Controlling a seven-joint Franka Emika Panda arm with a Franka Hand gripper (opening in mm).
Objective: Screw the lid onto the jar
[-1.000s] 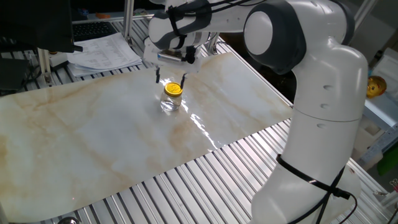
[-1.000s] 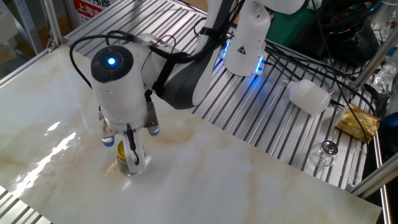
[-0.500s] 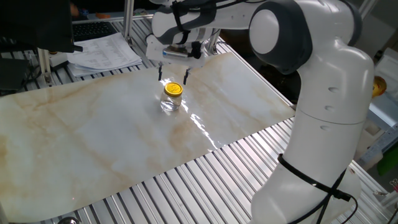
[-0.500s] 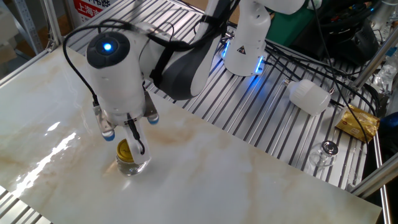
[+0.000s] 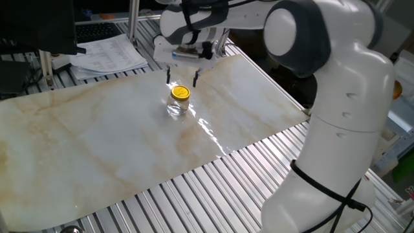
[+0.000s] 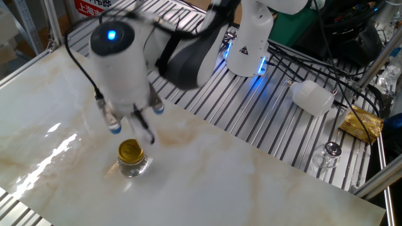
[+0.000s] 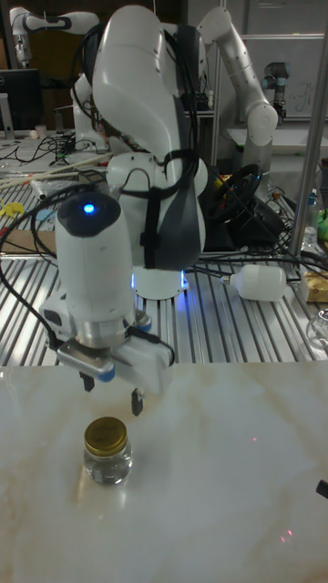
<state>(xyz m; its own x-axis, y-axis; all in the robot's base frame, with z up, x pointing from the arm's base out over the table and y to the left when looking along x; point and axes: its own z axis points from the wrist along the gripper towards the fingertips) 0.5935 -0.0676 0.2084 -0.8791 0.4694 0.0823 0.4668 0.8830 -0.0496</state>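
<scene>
Now my gripper hovers above the jar, jaws apart and empty; the lid sits on it, so I judge only a seating check remains.

You have the lid sitting on the jar, which stands on the table; the gripper hangs directly above them, fingers apart, touching neither

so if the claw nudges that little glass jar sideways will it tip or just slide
Probably slide: the jar looks short and squat, standing upright on the smooth, glossy marble-look table. Its clear glass looks hard and likely slippery and breakable. With the lid on top, nothing loose should shift.
</scene>
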